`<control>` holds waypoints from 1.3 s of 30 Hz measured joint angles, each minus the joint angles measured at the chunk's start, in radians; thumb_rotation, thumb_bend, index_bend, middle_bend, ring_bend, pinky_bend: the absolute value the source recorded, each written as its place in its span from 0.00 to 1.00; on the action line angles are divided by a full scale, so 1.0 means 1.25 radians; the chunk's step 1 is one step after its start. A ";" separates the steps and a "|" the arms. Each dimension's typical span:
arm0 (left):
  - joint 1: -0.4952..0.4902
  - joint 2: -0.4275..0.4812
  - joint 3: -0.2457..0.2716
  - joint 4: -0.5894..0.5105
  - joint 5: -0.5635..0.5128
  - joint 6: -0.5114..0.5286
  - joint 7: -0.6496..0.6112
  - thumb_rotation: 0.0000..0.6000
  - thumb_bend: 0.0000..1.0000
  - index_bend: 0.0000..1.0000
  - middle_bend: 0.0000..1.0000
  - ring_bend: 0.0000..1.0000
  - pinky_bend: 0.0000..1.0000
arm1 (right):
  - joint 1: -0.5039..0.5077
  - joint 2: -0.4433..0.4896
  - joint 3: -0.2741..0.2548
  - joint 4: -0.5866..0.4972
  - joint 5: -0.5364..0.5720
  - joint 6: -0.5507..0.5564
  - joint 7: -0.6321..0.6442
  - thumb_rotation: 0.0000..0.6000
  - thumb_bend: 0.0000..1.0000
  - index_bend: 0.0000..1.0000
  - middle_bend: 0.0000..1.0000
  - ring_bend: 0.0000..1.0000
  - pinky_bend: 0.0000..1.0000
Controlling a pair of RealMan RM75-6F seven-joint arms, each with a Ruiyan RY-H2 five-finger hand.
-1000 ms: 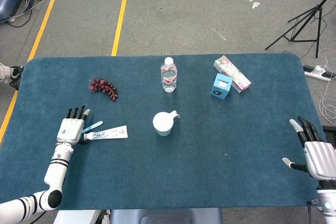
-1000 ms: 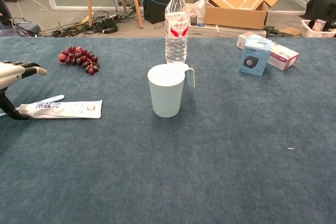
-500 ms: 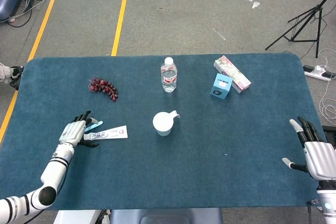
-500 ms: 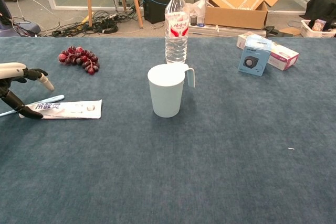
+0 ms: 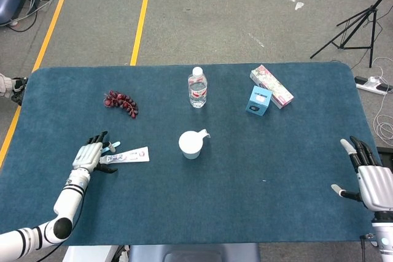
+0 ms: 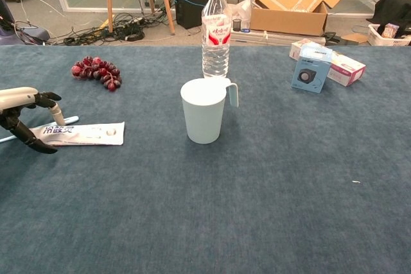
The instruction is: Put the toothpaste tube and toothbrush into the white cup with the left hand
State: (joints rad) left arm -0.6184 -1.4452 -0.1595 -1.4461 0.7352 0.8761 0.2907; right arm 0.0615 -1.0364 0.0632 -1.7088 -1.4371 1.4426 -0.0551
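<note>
The white toothpaste tube [image 5: 128, 156] [image 6: 80, 133] lies flat on the blue table, left of the white cup [image 5: 191, 144] [image 6: 204, 110]. Just behind the tube lies the toothbrush [image 5: 112, 146] [image 6: 67, 120], partly hidden by my hand. My left hand [image 5: 92, 154] [image 6: 26, 117] is at the tube's left end with its fingers apart: fingers above the toothbrush and tube end, thumb on the near side. It holds nothing. The cup stands upright, its handle toward the back right. My right hand [image 5: 371, 176] rests with spread fingers at the table's right edge, seen only in the head view.
A water bottle [image 5: 197, 88] [image 6: 216, 30] stands behind the cup. Dark grapes [image 5: 121, 103] [image 6: 96, 72] lie at the back left. A blue box [image 5: 258, 100] [image 6: 310, 68] and a pink carton [image 5: 271, 86] [image 6: 340, 65] sit at the back right.
My left hand has turned and shifted toward the tube's left end, its fingers lowering over the toothbrush and the thumb coming to the near side. Tube, brush and right hand have not moved.
</note>
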 measured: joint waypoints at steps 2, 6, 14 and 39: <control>-0.001 -0.002 0.001 0.005 -0.003 -0.001 -0.001 1.00 0.00 0.39 0.00 0.00 0.00 | 0.000 0.000 0.000 0.000 0.000 0.000 0.000 1.00 0.00 0.07 0.05 0.00 0.42; -0.002 -0.006 0.002 0.012 -0.010 -0.004 -0.005 1.00 0.07 0.41 0.00 0.00 0.00 | 0.000 0.000 0.000 0.000 0.001 -0.001 0.000 1.00 0.00 0.07 0.05 0.00 0.42; -0.004 -0.010 0.002 0.024 -0.026 -0.009 -0.013 1.00 0.32 0.44 0.00 0.00 0.00 | 0.001 -0.001 0.000 0.000 0.002 -0.004 -0.002 1.00 0.00 0.08 0.05 0.00 0.42; -0.005 0.036 0.008 -0.057 0.033 0.038 0.001 1.00 0.39 0.58 0.00 0.00 0.00 | -0.001 0.002 0.001 -0.001 -0.001 0.002 0.005 1.00 0.00 0.09 0.06 0.00 0.42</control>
State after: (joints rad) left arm -0.6241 -1.4008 -0.1501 -1.5178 0.7759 0.9231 0.2919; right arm 0.0600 -1.0335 0.0644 -1.7106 -1.4382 1.4451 -0.0490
